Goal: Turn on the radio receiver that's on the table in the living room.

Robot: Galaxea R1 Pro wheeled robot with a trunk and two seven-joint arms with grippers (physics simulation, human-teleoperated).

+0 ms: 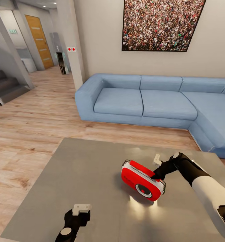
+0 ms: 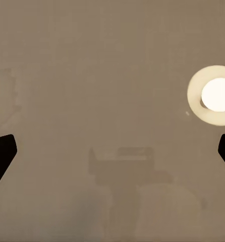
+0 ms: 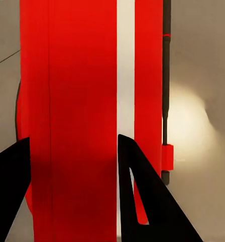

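Note:
The red radio receiver [image 1: 142,183] stands tilted on the glossy grey table [image 1: 88,168], its round dial facing me. My right gripper [image 1: 156,167] reaches over its top from the right. In the right wrist view the radio [image 3: 77,75] shows its red top and white rim, and the right gripper [image 3: 73,138] has its dark fingers [image 3: 143,201] closed in on the red top part. My left gripper [image 1: 81,208] hovers open over the table's near edge, left of the radio. The left wrist view has the left gripper [image 2: 112,141] wide open above bare tabletop.
Behind the table a long light-blue corner sofa [image 1: 142,101] wraps round to the right, under a framed crowd picture [image 1: 161,23]. Wood floor [image 1: 28,127] lies to the left, leading to stairs [image 1: 4,87] and a wooden door [image 1: 40,40]. A lamp's bright reflection [image 2: 216,96] glares on the tabletop.

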